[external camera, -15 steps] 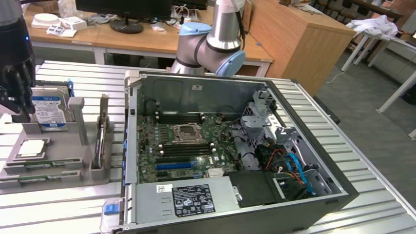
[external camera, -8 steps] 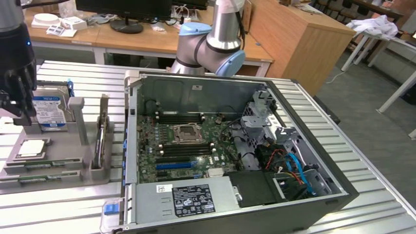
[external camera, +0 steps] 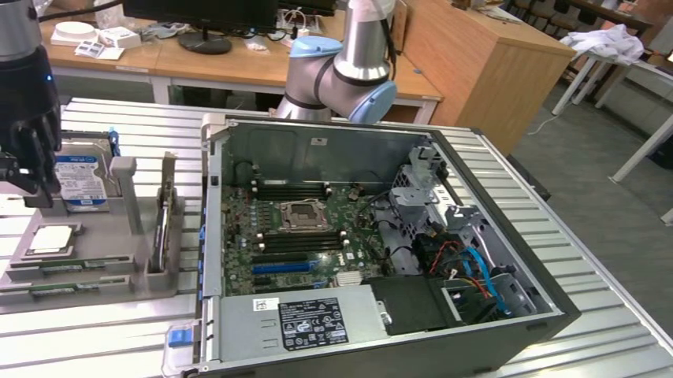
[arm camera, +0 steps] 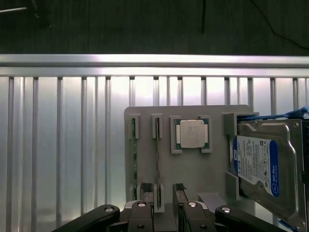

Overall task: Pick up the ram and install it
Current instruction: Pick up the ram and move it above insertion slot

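**Gripper** [arm camera: 163,192]: fingers [arm camera: 146,194] stand apart, with nothing between them and nothing held. It hangs above the grey tray [arm camera: 193,179] at the exterior view's left. There is one arm, so which hand is nearer does not arise.

**Ram:** two sticks are counted. Both sit on edge in narrow parallel slots of the tray, side by side and not touching.
- The inner ram stick [arm camera: 157,159] is closest to the open gap. Its long axis runs straight toward that gap, so one finger stands to each side of its thin faces.
- The outer ram stick [arm camera: 134,159] lies just beside it, outside the line of the fingers.
- In the exterior view both sticks run left to right along the tray's near edge, below the gripper and somewhat nearer than it.
- Judgement: the inner stick is the one addressed, and neither has been lifted.

**Rest of tray:** one processor [arm camera: 192,134] lies flat beside the ram slots. One hard drive [arm camera: 260,164] is propped in its holder at the far end.

**Beyond:** one open computer case [external camera: 547,307] stands on the slatted metal table [arm camera: 72,145] to the exterior view's right, close beside the tray. Its motherboard [external camera: 305,236] is exposed, and the number of free slots cannot be told
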You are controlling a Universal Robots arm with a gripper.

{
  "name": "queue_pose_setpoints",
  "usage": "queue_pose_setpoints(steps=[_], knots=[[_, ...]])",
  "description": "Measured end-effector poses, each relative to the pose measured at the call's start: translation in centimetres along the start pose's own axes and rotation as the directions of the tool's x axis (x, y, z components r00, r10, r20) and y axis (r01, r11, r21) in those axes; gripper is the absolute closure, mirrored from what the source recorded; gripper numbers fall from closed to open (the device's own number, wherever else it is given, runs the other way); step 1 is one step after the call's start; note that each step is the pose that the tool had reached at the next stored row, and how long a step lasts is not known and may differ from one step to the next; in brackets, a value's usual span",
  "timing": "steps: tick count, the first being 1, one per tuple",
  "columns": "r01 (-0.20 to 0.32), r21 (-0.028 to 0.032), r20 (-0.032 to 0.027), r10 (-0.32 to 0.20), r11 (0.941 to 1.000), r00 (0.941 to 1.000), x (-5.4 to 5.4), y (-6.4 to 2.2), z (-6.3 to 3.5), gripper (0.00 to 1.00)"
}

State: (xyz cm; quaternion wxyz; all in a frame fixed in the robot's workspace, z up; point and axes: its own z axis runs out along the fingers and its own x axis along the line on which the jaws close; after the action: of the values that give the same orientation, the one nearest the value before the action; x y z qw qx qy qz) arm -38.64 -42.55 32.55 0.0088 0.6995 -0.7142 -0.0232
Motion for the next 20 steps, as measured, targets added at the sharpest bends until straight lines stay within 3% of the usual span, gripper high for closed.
queue_pose_setpoints(steps=[16, 20], knots=[[0.000, 0.0000, 0.0001, 0.000, 1.0000, 1.0000, 0.0, -0.06, 1.39, 0.70], [0.000, 0.0000, 0.0000, 0.000, 1.0000, 1.0000, 0.0, -0.10, 2.28, 0.70]])
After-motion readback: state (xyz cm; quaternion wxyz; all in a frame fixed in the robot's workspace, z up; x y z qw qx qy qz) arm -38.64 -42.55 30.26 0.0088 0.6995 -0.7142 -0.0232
